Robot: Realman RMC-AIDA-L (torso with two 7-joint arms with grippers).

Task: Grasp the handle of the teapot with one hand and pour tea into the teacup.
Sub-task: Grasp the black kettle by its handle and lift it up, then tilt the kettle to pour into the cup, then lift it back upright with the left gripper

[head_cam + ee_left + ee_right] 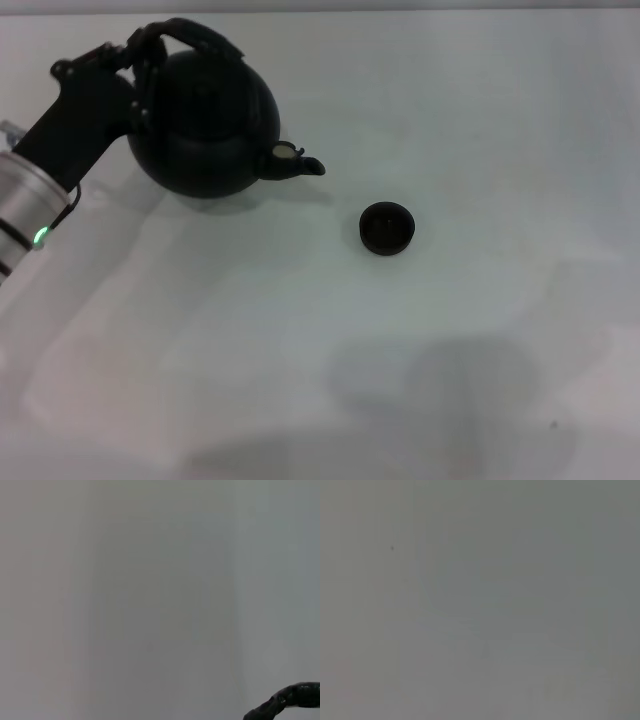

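Left gripper [143, 62] closed on handle [195, 35] of teapot [205, 125], spout toward cup [386, 228]. Cup apart, on table [480, 120]. Right gripper not seen.

plain white table [480, 110] filling the whole head view, smooth and bare-looking. far left, held by its handle in the left gripper, is the big round black teapot [205, 125], stubby spout pointing right (a soft shadow under it, so whether it fully rests on the surface is hard to tell). to the right of the spout and a little nearer, standing apart from the pot, is the small dark teacup [386, 228], upright on the white top. faint grey shadows lie across the near side of the table.
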